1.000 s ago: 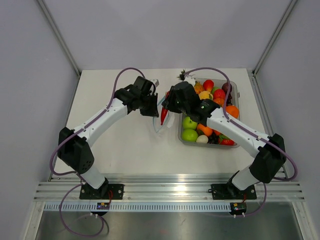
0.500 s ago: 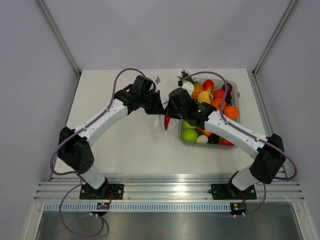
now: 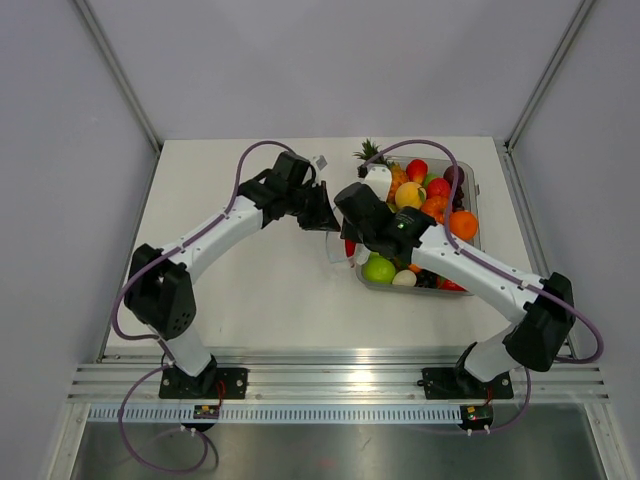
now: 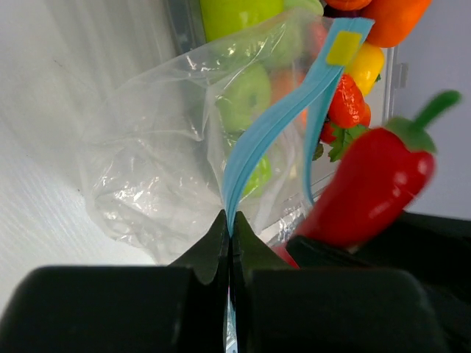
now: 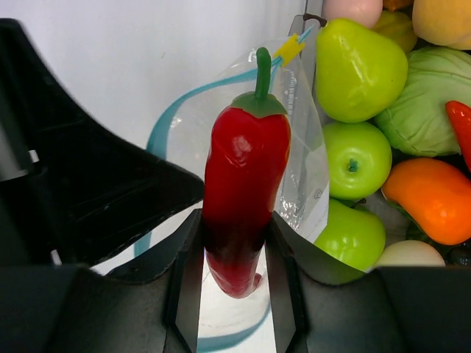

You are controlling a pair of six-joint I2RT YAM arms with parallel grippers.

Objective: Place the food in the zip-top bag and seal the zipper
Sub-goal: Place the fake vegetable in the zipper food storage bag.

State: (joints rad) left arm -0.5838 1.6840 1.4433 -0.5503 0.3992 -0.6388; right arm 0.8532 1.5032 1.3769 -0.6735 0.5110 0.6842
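Observation:
My left gripper (image 3: 322, 214) is shut on the light-blue zipper (image 4: 272, 125) of the clear zip-top bag (image 4: 147, 169) and holds its mouth up beside the tray. My right gripper (image 3: 351, 243) is shut on the red chili pepper (image 5: 246, 176), green stem pointing away. The chili (image 4: 368, 187) sits right next to the bag's mouth, whose zipper (image 5: 165, 121) curves open around it. The bag (image 5: 309, 169) hangs behind the chili. The chili shows only as a red sliver (image 3: 349, 247) in the top view. I cannot pick out the small orange piece with a green tip.
A rigid clear tray (image 3: 476, 190) full of toy produce stands right of the grippers, with green apples (image 5: 357, 158), an orange piece (image 5: 434, 198) and a pineapple (image 3: 368, 155). The two grippers are close together; the left gripper's black body (image 5: 88, 191) fills the right wrist view's left side.
My right gripper has carried the chili down and to the right, toward the tray's near corner. My left gripper has followed to the right with the bag's mouth.

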